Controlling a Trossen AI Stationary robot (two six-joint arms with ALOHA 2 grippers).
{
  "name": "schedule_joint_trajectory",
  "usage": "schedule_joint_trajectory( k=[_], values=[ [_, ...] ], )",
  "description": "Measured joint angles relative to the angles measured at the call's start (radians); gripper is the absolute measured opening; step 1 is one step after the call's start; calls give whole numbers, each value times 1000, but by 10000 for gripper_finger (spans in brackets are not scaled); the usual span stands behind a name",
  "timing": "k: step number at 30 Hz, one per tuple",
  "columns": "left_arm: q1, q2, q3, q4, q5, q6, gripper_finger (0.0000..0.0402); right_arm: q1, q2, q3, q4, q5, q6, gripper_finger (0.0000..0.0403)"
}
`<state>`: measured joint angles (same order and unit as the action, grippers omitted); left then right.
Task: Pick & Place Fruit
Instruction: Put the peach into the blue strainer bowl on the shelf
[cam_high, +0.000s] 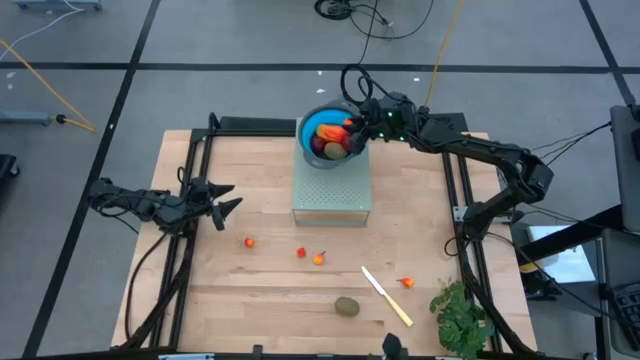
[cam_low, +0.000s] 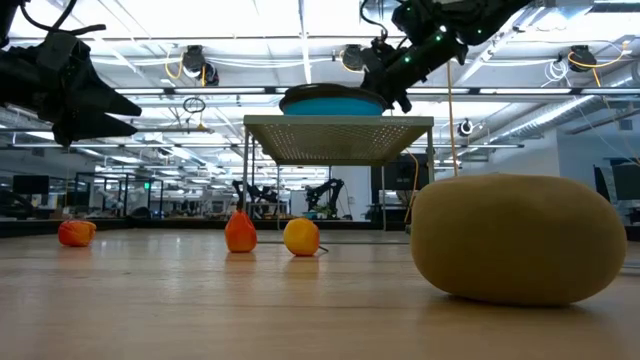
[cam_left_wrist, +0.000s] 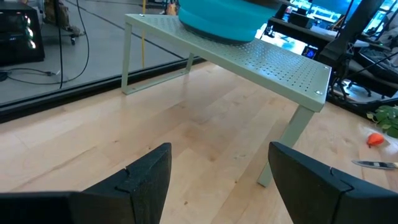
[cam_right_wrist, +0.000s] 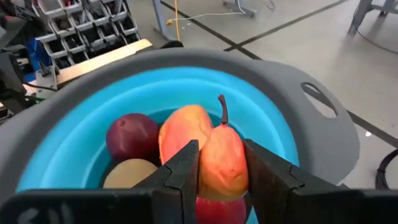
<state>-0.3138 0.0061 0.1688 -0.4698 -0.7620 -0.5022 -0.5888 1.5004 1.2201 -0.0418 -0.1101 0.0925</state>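
On the near tabletop (cam_high: 250, 300) lie a kiwi (cam_high: 346, 306) and small orange fruits (cam_high: 318, 258). The left hand (cam_high: 225, 199) waits open. Farther back, the right hand (cam_right_wrist: 222, 163) grips a pear (cam_right_wrist: 222, 160) in the blue bowl (cam_right_wrist: 273, 124); the next move is probably lifting it out.

Both arms are dark, nearly black, built of slim jointed links with blocky housings at the joints. The right arm (cam_high: 480, 155) carries a looped black cable near its wrist and shows small green lights on the wrist housing. The left arm (cam_high: 150, 203) ends in two pointed, wedge-like fingers (cam_high: 222, 198). Seen from the wrist cameras, the fingers (cam_left_wrist: 149, 177) are matte black, flat-faced and angular, with bevelled edges and thick bases; the right arm's fingers (cam_right_wrist: 186, 168) look the same.
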Motion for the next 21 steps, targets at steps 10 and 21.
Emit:
schedule_joint_trajectory(
  k=[10, 21],
  values=[
    [0, 0, 0, 1, 0, 0, 269, -1, -1, 0, 15, -52, 1, 111],
    [0, 0, 0, 0, 0, 0, 269, -6, -1, 0, 16, -52, 71, 159]
  ],
)
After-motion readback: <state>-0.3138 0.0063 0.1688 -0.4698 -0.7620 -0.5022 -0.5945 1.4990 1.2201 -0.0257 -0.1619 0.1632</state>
